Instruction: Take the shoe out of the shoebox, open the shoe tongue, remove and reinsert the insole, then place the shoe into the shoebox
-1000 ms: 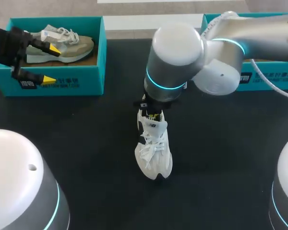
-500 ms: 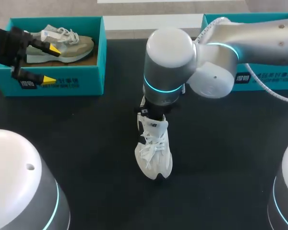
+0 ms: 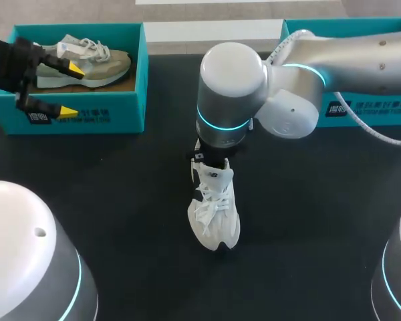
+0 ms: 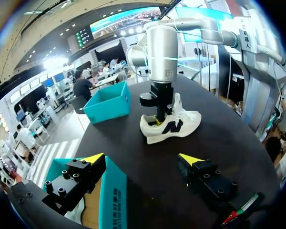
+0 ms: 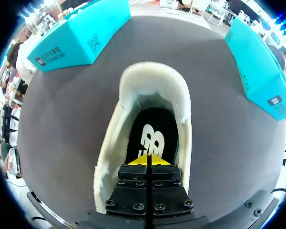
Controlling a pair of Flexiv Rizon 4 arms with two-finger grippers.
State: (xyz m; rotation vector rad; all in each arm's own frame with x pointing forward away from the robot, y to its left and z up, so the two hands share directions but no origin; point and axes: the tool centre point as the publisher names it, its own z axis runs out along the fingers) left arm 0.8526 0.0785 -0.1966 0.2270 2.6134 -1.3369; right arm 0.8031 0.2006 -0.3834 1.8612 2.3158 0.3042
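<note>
Right gripper (image 5: 148,160) is down inside the white shoe (image 3: 214,212), its two yellow tips pressed flat together at the heel end of the opening. They sit right on the black insole (image 5: 150,133). Whether a sliver of that insole is caught between them is hard to say from here; the tips look simply closed, tip to tip. In the head view the right arm comes in from the right and its thick wrist hangs straight over the heel, hiding the fingers.

That shoe stands upright on its sole on the dark table (image 3: 120,200), toe pointing back toward the robot, laces up. It is out in the middle, well apart from both teal boxes.

Over on the other side, the left gripper (image 3: 71,89) hangs wide open, one finger over the front wall of the left shoebox (image 3: 107,117), the other just outside it. It holds nothing. A grey and beige shoe (image 3: 87,60) lies inside that box. Across the table, the right shoebox (image 3: 371,107) sits partly behind the right arm.
</note>
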